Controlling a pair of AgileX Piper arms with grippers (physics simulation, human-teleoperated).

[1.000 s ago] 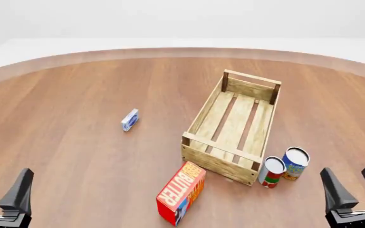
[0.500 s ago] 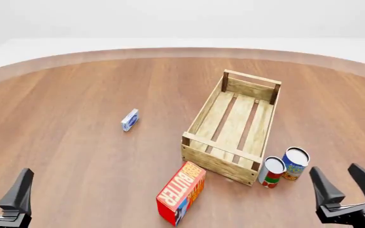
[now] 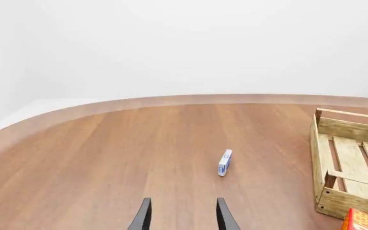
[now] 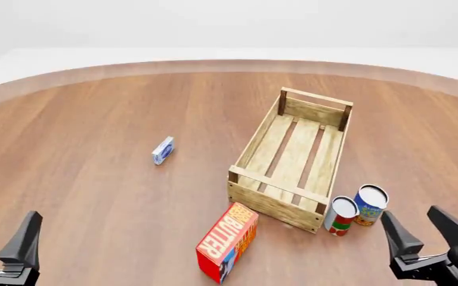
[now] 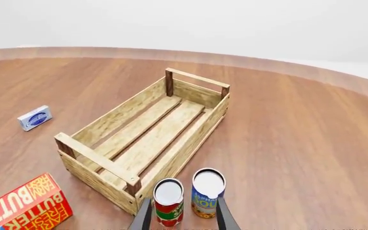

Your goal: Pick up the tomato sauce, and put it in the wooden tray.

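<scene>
tomato sauce (image 4: pixel 341 215) — upright, red-green label, silvery-white top

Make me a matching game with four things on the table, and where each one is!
Things:
1. red, white and green tomato sauce can
2. blue-and-yellow can
3. red-orange butter box
4. small blue-and-white packet

Places:
A. alone, left of the light-wood slatted tray
B. nearest the camera, by the tray's near left corner
C. by the tray's near right corner, touching the tray
D. rightmost thing

Pairs: 1-C, 2-D, 3-B, 4-A
</scene>
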